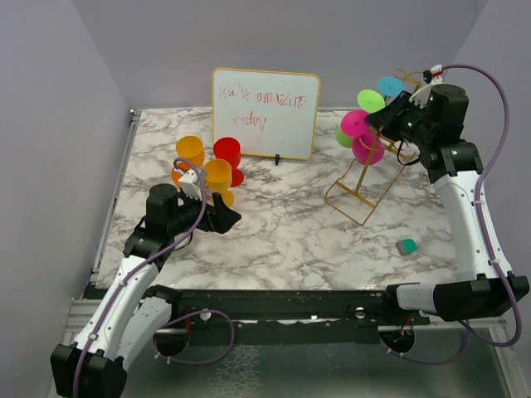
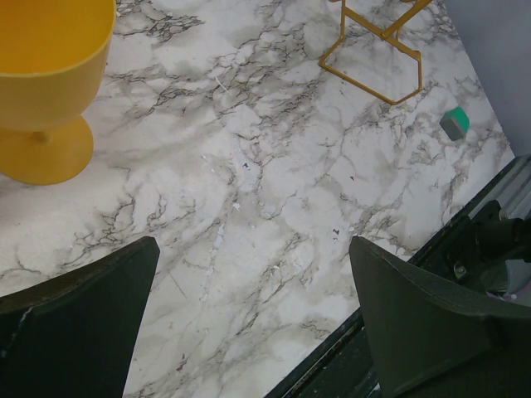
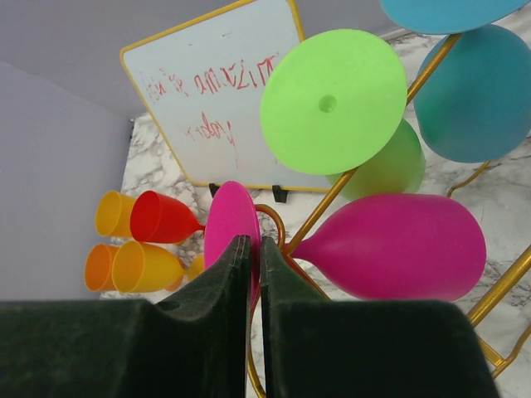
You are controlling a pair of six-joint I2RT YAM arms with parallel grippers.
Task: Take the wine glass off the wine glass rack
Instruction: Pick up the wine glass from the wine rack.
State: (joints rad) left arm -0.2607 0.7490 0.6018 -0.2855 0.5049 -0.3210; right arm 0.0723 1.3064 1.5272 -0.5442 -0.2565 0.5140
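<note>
Wide bare surface mid-table between cup cluster left and gold rack right, easy passage. Whiteboard closes off the back. On the rack, green glass and blue glass crowd just above pink glass. Teal block lies front right.

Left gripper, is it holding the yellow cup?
No, the left gripper is wide open, and the yellow cup stands apart from it.

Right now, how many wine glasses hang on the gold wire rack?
3. The magenta wine glass hangs lowest, its foot pinched by the right tool. The green wine glass is above it, and the teal wine glass is highest. Another may be hidden behind them.
</note>
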